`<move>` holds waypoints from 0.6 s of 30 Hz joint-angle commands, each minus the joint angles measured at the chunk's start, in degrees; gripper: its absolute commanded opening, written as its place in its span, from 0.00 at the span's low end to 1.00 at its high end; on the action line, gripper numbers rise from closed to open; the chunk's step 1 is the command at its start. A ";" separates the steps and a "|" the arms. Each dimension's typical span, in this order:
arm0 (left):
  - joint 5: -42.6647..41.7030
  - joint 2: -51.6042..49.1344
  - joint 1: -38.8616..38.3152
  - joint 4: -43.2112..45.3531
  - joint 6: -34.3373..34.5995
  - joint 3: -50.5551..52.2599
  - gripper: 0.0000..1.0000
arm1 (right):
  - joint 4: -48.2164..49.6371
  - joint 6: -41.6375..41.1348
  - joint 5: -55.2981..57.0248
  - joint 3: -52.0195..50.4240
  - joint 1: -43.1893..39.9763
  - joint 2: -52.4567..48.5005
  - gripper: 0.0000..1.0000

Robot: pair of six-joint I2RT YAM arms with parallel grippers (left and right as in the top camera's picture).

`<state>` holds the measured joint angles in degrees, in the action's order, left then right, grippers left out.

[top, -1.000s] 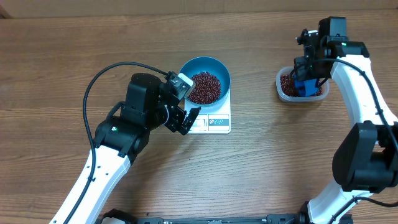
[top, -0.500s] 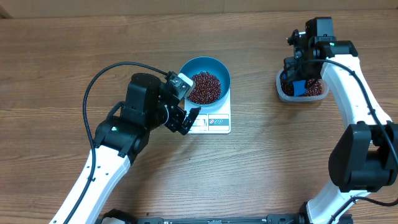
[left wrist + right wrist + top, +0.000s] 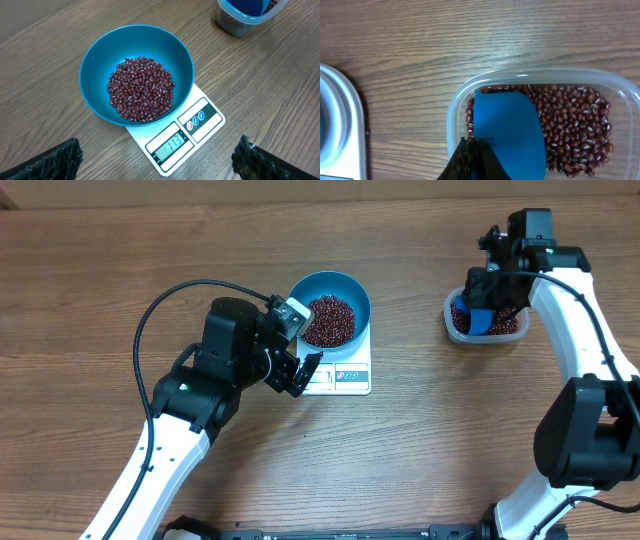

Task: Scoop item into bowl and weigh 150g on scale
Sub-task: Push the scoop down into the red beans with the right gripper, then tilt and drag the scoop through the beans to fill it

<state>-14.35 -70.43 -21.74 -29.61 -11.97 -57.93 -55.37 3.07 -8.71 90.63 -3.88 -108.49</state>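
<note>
Wooden table (image 3: 100, 260), right gripper (image 3: 475, 156) clenched on blue scoop (image 3: 507, 127) inside tub (image 3: 451, 115), shifted slightly, left gripper (image 3: 301, 374) unmoved, spread wide

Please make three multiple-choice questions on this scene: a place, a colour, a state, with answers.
1. Where stands the round teal-blue bowl? A. on bare wood B. on the flat white square scale C. on a shelf
2. Which colour has the small plastic scoop in the clear rectangular tub? A. red B. white C. blue
3. How do the left gripper's jaws stand? A. wide open B. shut on the bowl C. shut on the scoop
Answers: 1 B: the scale lies under it; 2 C: blue in the right wrist view; 3 A: they stand far apart.
</note>
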 commanded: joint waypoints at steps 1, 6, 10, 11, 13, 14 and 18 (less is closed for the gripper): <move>-0.07 -0.17 -0.04 -0.13 0.37 -1.38 1.00 | -1.55 -3.32 -4.20 -0.68 -1.25 1.01 0.04; -0.09 -0.17 -0.04 -0.17 0.39 -1.38 0.99 | -2.49 -3.34 -6.73 -0.68 -3.19 1.01 0.04; -0.07 -0.17 -0.04 -0.15 0.37 -1.38 0.99 | -3.02 -3.37 -9.62 -0.68 -5.57 1.01 0.04; -0.07 -0.17 -0.04 -0.15 0.37 -1.38 0.99 | -3.13 -3.34 -10.40 -0.68 -6.19 1.01 0.04; -0.09 -0.17 -0.04 -0.15 0.39 -1.38 0.99 | -3.54 -3.37 -11.76 -0.68 -7.54 1.01 0.04; -0.09 -0.17 -0.04 -0.15 0.39 -1.38 0.99 | -3.82 -3.67 -12.61 -0.68 -8.48 1.01 0.04; -0.09 -0.17 -0.04 -0.15 0.37 -1.38 1.00 | -4.37 -4.83 -13.55 -0.68 -10.51 1.01 0.04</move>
<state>-14.35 -70.43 -21.74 -29.61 -11.97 -57.93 -58.37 -0.51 -19.53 90.63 -12.86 -108.49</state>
